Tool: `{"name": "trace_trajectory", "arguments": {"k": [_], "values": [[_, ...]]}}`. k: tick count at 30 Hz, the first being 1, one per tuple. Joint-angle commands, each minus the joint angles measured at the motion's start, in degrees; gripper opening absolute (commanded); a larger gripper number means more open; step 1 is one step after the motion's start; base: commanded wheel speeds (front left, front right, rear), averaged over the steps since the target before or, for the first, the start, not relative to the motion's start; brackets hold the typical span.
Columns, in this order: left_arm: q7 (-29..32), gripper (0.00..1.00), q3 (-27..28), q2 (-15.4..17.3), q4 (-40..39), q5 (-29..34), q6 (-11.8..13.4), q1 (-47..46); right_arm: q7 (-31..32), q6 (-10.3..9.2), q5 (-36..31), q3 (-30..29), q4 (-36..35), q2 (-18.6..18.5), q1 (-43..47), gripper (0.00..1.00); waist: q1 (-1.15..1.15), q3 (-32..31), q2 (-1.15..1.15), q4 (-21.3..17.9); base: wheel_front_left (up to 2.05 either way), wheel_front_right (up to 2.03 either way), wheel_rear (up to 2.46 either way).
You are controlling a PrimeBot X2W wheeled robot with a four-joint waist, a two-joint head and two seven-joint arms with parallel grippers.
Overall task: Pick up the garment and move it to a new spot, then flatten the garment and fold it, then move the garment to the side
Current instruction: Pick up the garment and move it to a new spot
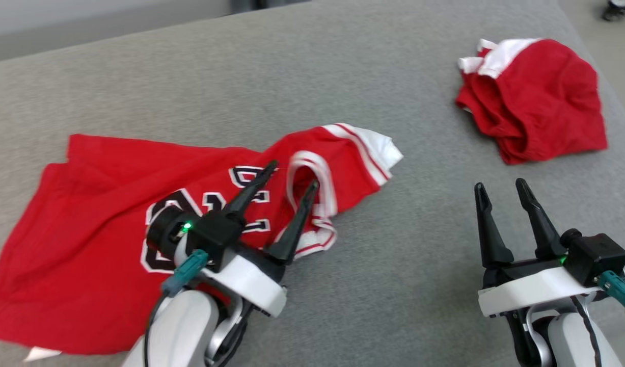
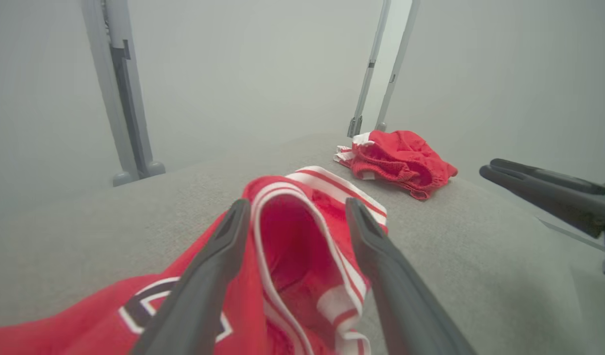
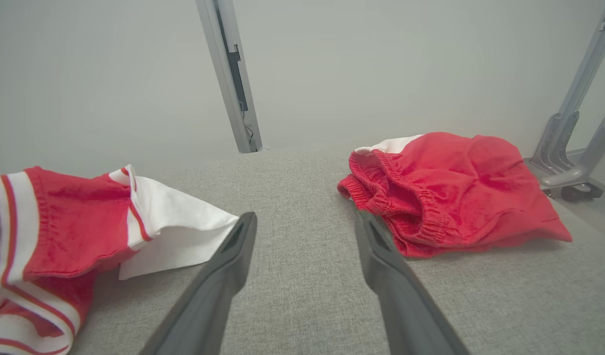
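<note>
Left end effector [image 1: 294,173] hangs open over red jersey [image 1: 88,229].

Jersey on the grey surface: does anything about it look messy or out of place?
Yes. The jersey is not flat: its right end is bunched, a white-trimmed opening stands up in a loop, and a corner is flipped to show white lining. Farther right, the red shorts lie in a crumpled heap.
</note>
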Motion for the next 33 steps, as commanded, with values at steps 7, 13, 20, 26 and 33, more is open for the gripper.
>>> {"name": "trace_trajectory", "arguments": {"k": [7, 13, 20, 26, 33], "values": [[-3.56, 1.0, 5.48, 2.51, -2.65, -1.92, 3.93, 3.86, 1.95, 0.01, -2.6, -2.04, -1.99, -0.29, 0.88, 1.0, 0.0, -4.38, 0.0, 8.31, 0.0, 0.0, 0.0], [-6.37, 1.0, 11.63, 4.34, -4.43, -3.31, 7.71, 6.83, 3.63, 0.01, -4.09, -3.2, -3.54, -0.3, 2.35, 1.0, 0.0, -7.03, 0.0, 12.25, 0.0, 0.0, 0.0], [-7.84, 1.0, 18.18, 6.87, -5.54, -3.99, 8.92, 10.76, 5.72, 0.01, -6.09, -3.84, -5.24, -0.31, 4.27, 1.0, 0.0, -10.38, 0.0, 15.71, 0.0, 0.0, 0.0], [-7.94, 1.0, 20.62, 8.12, -6.09, -4.21, 8.03, 14.6, 6.6, 0.01, -6.81, -3.97, -5.89, -0.3, 6.05, 1.0, 0.0, -12.93, 0.0, 16.75, 0.0, 0.0, 0.0], [-7.95, 1.0, 19.86, 7.99, -6.39, -3.66, 7.91, 18.75, 7.32, 0.01, -6.61, -4.54, -5.96, -0.3, 8.7, 1.0, 0.0, -15.87, 0.0, 16.74, 0.0, 0.0, 0.0]]}}
